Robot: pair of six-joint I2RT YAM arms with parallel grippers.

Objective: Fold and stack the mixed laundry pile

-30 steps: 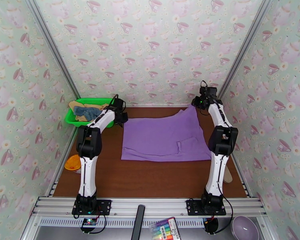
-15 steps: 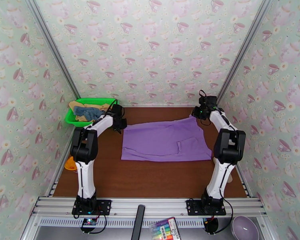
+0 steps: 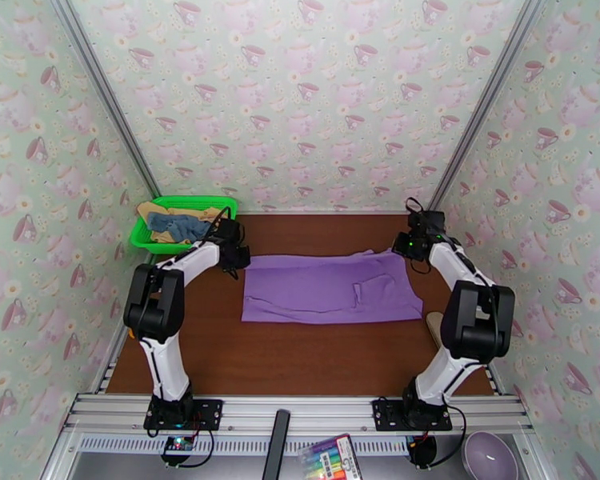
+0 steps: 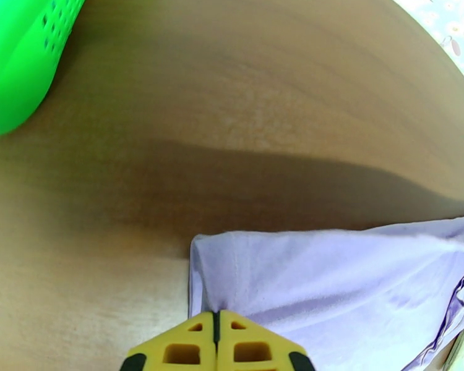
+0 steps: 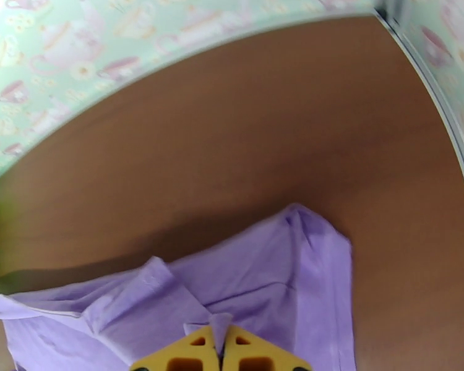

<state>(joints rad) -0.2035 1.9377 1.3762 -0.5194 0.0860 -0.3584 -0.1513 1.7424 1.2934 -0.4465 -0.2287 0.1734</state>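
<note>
L hand (image 4: 216, 318) & R hand (image 5: 220, 339) each pinch a far corner of purple T-shirt (image 3: 332, 286); pull evenly, edge taut, w/o bunching.

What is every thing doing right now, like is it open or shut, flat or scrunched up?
purple T-shirt, spread mostly flat on the table
left tool, shut on the T-shirt's far-left corner
right tool, shut on its far-right corner
green basket, upright, holding two garments
slate-blue shirt, crumpled in the basket
tan shirt, crumpled in the same basket
</note>
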